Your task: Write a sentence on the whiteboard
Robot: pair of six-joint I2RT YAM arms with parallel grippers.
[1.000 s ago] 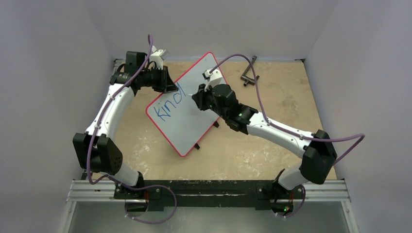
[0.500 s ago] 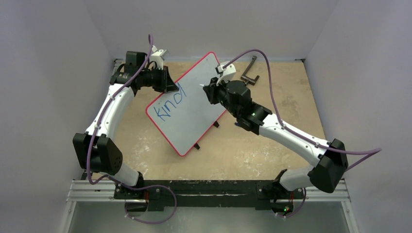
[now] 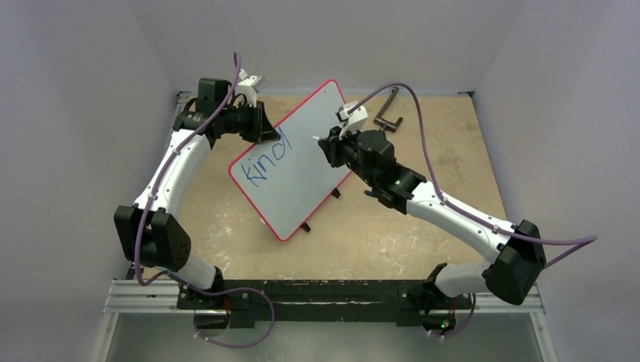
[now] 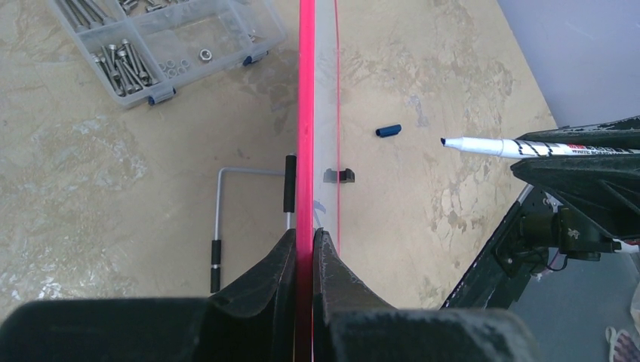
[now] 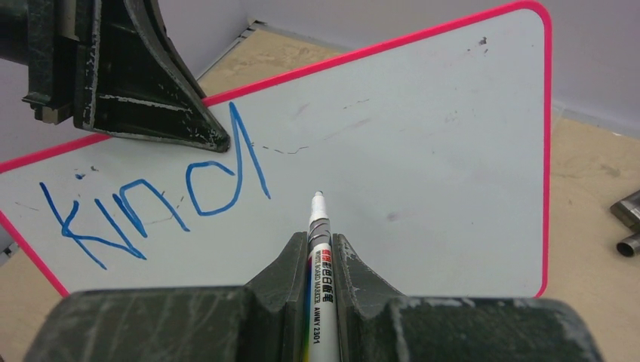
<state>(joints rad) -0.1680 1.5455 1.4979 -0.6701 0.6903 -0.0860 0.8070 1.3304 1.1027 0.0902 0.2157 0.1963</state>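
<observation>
- Blue writing point(image 5: 155, 200) says "kind"; right fingers point(image 5: 281, 283) pinch the pen point(image 5: 318, 226), tip off the board point(image 5: 423, 151).
- Left fingers point(image 4: 266, 275) pinch the board's edge; pushing hard could slip it.

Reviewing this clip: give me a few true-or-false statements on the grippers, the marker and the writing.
1. The left gripper is shut on the whiteboard at its red rim. True.
2. The right gripper holds a capped marker. False: its tip is bare; a blue cap lies on the table.
3. The sentence reads "kindness". False: only "kind" is written.
4. The marker's tip is off the board. True.
</observation>
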